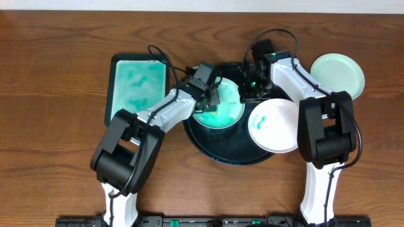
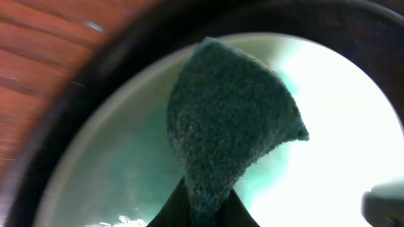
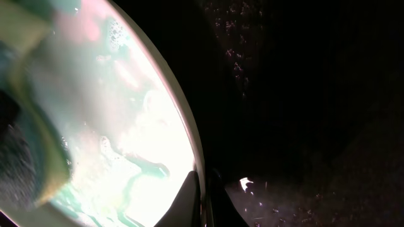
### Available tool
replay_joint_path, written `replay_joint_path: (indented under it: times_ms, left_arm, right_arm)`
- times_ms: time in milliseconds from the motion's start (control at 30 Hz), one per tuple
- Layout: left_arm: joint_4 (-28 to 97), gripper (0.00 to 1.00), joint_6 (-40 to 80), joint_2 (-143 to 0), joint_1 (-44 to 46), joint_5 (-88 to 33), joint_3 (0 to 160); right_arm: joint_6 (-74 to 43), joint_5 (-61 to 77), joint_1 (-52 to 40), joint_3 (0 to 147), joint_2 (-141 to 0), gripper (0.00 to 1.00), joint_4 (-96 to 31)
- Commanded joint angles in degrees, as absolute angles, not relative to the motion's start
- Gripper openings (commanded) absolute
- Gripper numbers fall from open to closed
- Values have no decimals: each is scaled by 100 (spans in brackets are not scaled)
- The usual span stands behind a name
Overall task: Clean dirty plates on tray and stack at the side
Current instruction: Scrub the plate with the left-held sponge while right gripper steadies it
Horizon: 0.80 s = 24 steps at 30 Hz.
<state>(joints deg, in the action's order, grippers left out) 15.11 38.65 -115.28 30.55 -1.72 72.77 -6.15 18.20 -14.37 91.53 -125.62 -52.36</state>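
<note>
A mint-green plate lies on the round black tray, wet with teal streaks. My left gripper is shut on a dark green scouring sponge and presses it on that plate. My right gripper is shut on the plate's far-right rim, one finger on each side. A white plate with a small teal smear lies on the tray's right side. A second mint-green plate lies on the table at the far right.
A rectangular dark-rimmed tray with teal-green liquid stands on the wooden table left of the black tray. The black tray's floor is wet with droplets.
</note>
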Motion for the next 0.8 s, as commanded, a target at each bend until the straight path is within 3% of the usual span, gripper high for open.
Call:
replay_joint_path:
  times_ms: [0,233,533,767]
  left_arm:
    - [1632,7,3437,-11727,2941,1649,7214]
    - [1015,7,2351,-11677,2932,1896,7223]
    - [443,7,1608,-11056,2926,-1177,7236]
    - [563,8,1608,-10949,2915,-1415,7234]
  right_arm:
    - [-637,1503,-1435,9021,-12752,1,-5354]
    - [-637,1503,-1431,9021,-12752,1,-5358]
    - [-635,1500,-1431,9021,-12752,1,-5360]
    - [-633,1500,-1431,9021,-12752,1,-5376]
